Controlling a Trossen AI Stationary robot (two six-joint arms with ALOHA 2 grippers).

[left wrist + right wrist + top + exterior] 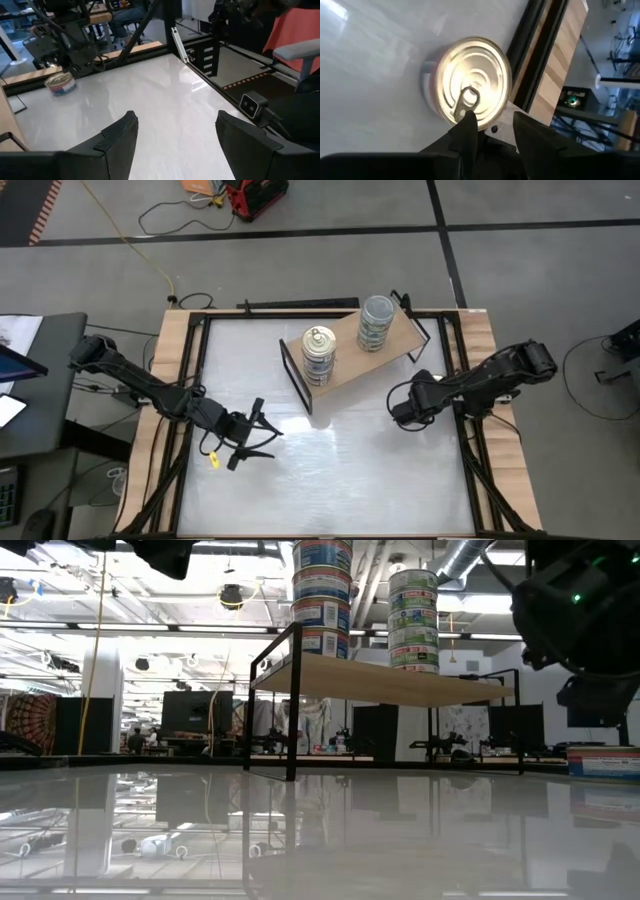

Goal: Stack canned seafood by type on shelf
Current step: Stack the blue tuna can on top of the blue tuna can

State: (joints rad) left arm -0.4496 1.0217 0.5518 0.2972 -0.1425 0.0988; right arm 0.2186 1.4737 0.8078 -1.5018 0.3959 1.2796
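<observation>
Right gripper (pixel 492 131) over gold-lidded tin (pixel 470 94) on tabletop (pixel 370 60).

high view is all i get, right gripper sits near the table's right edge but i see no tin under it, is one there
Observer: Yes. The right wrist view shows a tin with a gold pull-tab lid on the table, just ahead of the right gripper.
Operator: which stack does it match
Observer: The left wrist view shows its label is blue and red, like the blue-and-red stack in the low view. The other stack is green.
Operator: left gripper holding anything
Observer: No. In its wrist view the left gripper is open with nothing between its fingers.
</observation>
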